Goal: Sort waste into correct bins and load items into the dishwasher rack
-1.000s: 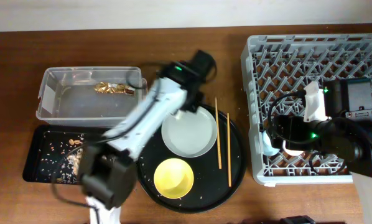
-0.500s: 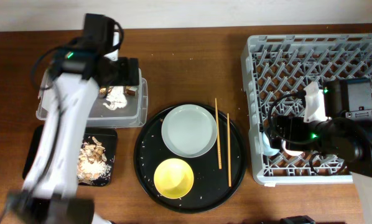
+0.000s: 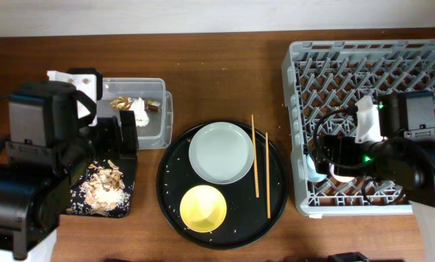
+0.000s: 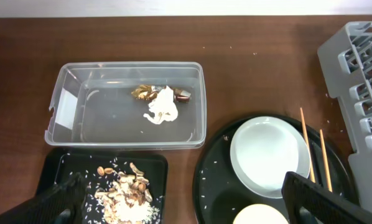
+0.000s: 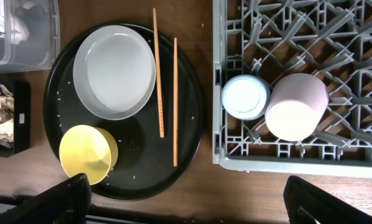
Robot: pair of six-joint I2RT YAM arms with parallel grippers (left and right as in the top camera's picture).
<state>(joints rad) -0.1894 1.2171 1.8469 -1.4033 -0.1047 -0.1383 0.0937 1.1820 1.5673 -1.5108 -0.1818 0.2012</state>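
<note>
Left wrist view: crumpled napkin (image 4: pixel 162 111) in clear tub (image 4: pixel 105 121); left gripper (image 4: pixel 183 186), right gripper (image 5: pixel 186 186) gape empty.

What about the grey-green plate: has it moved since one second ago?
No. The plate sits unchanged on the round black tray, left of the chopsticks.

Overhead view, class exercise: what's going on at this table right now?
Sorting is partly done. The napkin and foil wrapper lie in the clear tub, the food scraps in the black tray. The blue cup and pink cup sit in the rack. The plate, yellow bowl and chopsticks are on the round tray, not yet loaded. The left gripper and right gripper are open and empty.
</note>
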